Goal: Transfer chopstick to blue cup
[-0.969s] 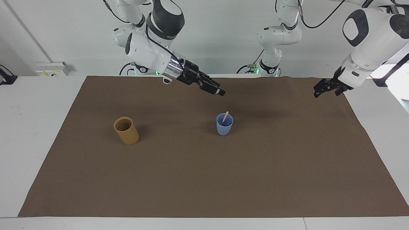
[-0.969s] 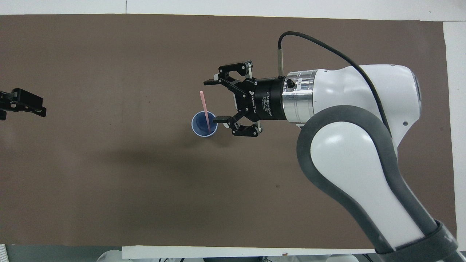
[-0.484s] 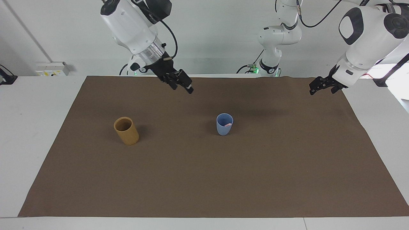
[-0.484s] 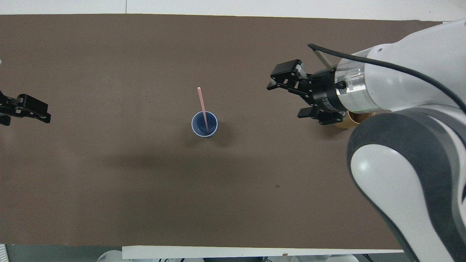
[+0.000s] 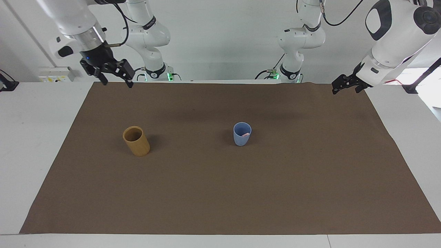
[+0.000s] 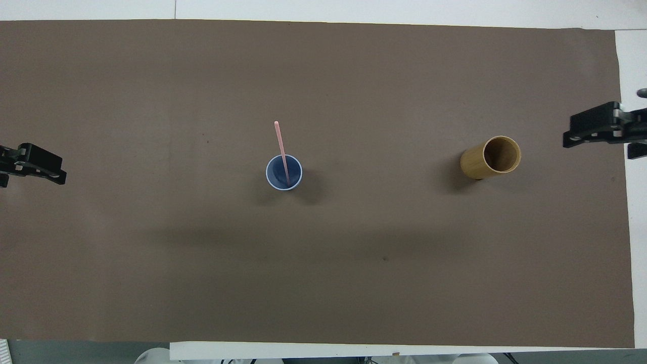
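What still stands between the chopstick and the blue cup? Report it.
Nothing visible: the chopstick already stands in the blue cup, leaning on its rim. Both end effectors hang open at the mat's ends, well away.

So there are two cameras here. The facing one sits high up across the counter (image 5: 31, 155) and looks back at the robots, so both arm bases show along the top with the wall above them, and it's far enough out to fit the whole brown mat (image 5: 220, 193). The overhead one hangs above the robots' end and stares steeply down and forward, closer in, so the mat (image 6: 323, 283) pretty much fills it. Both share the mat, the blue cup (image 5: 242, 136) (image 6: 275, 179) and the tan cup (image 5: 137, 144) (image 6: 475, 164), just flipped half a turn.
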Available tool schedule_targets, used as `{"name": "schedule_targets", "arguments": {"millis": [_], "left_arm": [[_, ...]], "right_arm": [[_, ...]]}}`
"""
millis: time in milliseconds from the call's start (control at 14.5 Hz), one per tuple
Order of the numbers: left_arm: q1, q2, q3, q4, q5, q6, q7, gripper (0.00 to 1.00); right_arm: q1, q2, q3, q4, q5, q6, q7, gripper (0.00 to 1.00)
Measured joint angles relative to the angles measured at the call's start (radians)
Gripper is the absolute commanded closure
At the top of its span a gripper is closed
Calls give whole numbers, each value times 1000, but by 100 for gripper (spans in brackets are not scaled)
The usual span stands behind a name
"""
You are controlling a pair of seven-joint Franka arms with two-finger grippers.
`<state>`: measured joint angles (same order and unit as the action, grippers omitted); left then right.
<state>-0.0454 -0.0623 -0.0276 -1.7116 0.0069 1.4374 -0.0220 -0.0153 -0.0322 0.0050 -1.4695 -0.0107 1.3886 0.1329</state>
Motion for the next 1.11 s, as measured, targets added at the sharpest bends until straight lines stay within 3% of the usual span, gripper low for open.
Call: {"name": "schedule_targets", "arguments": {"millis": [208, 761, 1107], "left_arm": [[0, 0, -2, 1, -14, 96, 0, 0], [0, 0, -1, 1, -22, 127, -1, 0], [1, 0, 1, 1, -23, 127, -1, 0]], "right_arm": [[3, 3, 12, 38, -100, -59, -96, 0], [2, 9, 17, 34, -101, -96, -147, 0], [1, 11, 16, 26, -38, -100, -148, 0]]}}
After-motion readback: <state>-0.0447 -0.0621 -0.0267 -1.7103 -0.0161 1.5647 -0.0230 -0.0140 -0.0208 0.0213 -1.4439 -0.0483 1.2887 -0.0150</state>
